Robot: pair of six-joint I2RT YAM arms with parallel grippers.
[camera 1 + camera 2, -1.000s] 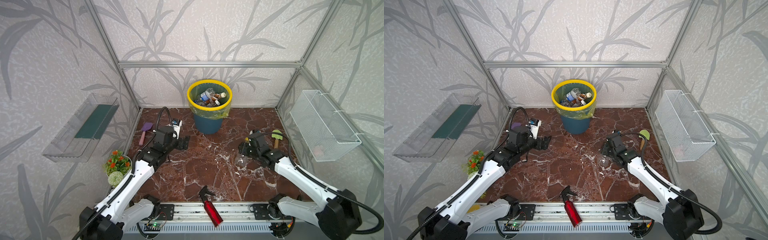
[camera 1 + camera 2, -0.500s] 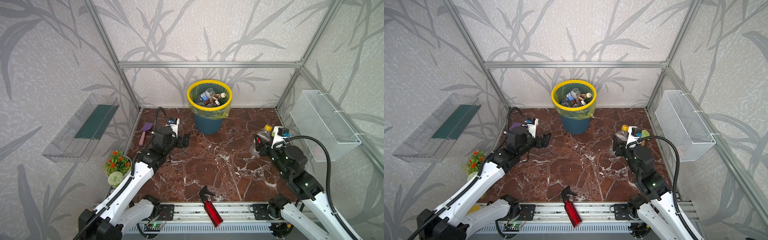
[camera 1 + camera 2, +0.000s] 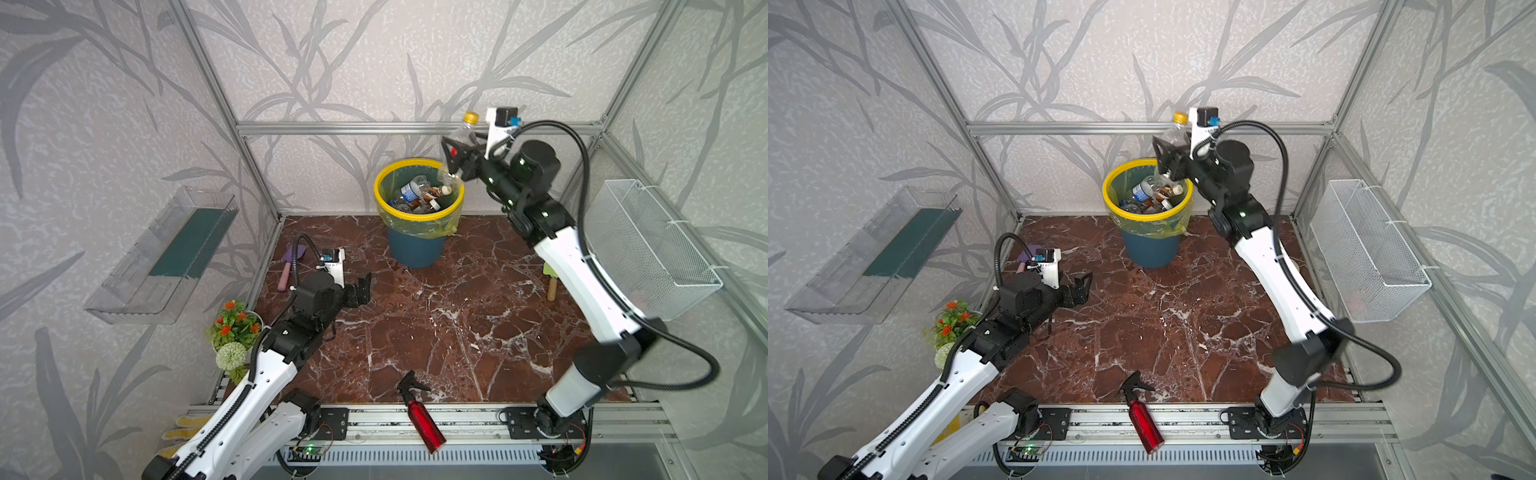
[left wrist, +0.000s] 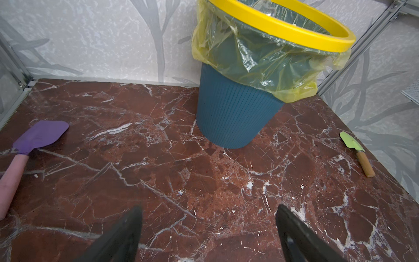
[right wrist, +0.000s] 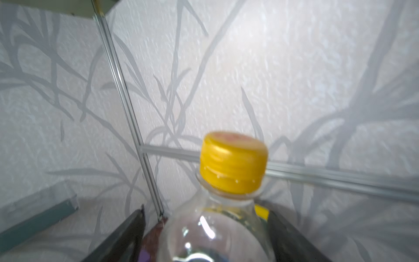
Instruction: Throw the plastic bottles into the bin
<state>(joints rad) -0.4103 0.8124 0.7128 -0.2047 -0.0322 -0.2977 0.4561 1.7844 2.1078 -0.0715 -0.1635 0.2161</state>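
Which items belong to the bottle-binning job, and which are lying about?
Job: clear plastic bottle with yellow cap; binned plastic bottles; blue bin with yellow rim.
Lying about: red metal spray bottle; purple spatula; green trowel; potted flowers; white wire basket; clear wall tray.

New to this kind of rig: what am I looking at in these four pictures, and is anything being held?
Two robot arms work at a marble table, each ending in a two-jaw gripper. Two pictures look down from above; two come from cameras on the wrists. The right gripper is raised near the bin, a clear yellow-capped bottle between its jaws; clamped or released, I cannot tell. The left gripper is open and empty. On the table lie a purple spatula, a green trowel and, at the front edge, a red spray bottle.
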